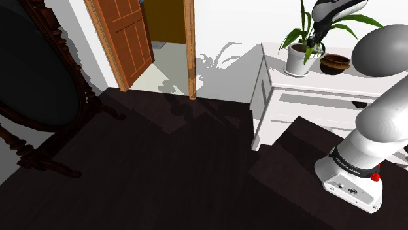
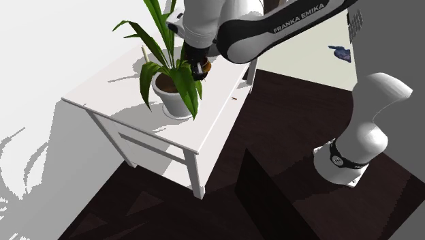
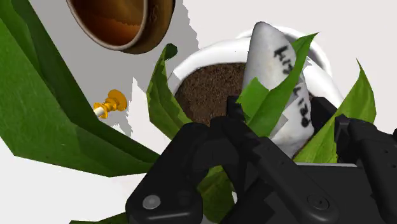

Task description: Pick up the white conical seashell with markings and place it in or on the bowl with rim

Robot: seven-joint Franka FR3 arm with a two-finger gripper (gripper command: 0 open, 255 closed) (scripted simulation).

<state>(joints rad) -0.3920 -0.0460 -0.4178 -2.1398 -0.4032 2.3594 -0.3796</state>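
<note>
1. The gripper (image 3: 294,130) pinches the shell (image 3: 266,60) by its lower part. I judge that the carry step is in hand.
2. The shell is a white cone with black scribbled marks. Its tip points away from the fingers, and green leaves (image 3: 57,114) partly cover it.
3. It hangs before the mouth of the white pot (image 3: 203,54), over dark soil (image 3: 207,95), and not over the bowl (image 3: 121,22).
4. The next move calls for a shift to the brown bowl, just beside the pot on the table (image 1: 356,80). It should keep clear of the leaves, then release.
</note>
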